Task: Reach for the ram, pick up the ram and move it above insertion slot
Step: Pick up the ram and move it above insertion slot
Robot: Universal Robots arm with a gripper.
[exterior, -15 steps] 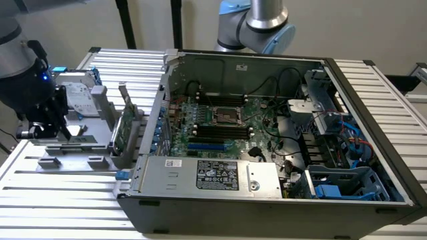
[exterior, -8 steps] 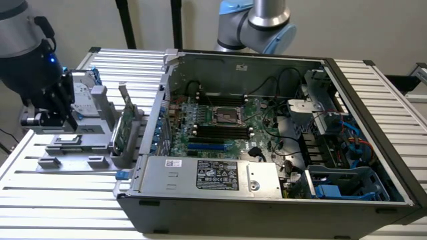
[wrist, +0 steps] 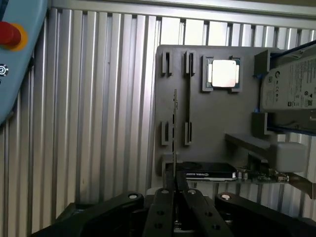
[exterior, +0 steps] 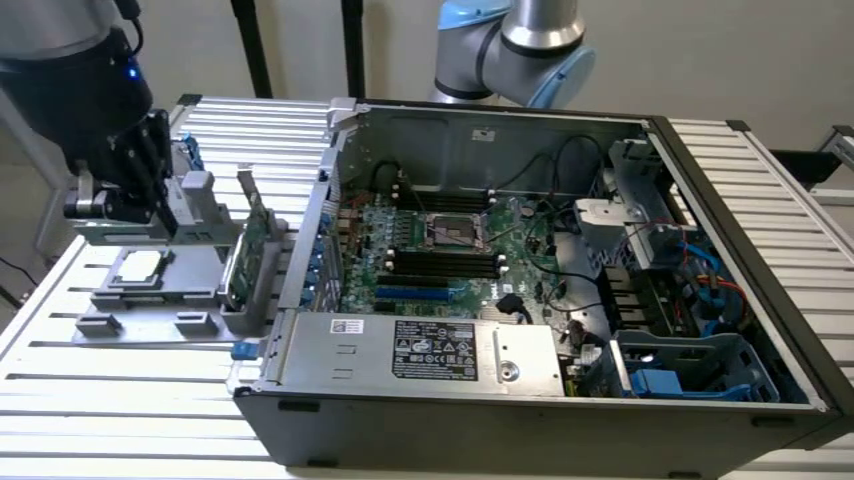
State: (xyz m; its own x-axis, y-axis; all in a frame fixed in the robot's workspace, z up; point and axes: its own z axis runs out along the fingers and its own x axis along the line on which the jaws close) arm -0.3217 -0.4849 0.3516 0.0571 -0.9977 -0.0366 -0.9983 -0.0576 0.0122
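The black two-finger gripper [wrist: 174, 192] has its jaws almost fully together. They pinch the ram [wrist: 175, 128], a long, thin green circuit-board stick, which the wrist view sees from its edge as one narrow line running away from the fingertips. The ram is therefore in the grip, directly over the flat grey plastic holder plate [wrist: 217, 118] and beside the plate's small upright clips. Its lower edge is already free of those clips.

On the same plate rests a square silver processor chip [wrist: 224, 74], and a silver box-shaped hard drive [wrist: 291, 84] stands at one side of the plate. A larger green expansion card [exterior: 248, 255] stands upright on the side of the plate that faces the open black computer case [exterior: 441, 420].

I judge two risks. The grip is on a very thin board, so a small sideways push could turn the ram between the jaws. Between the plate and the case stand the upright card and the case wall, and a low path could knock the ram against them.
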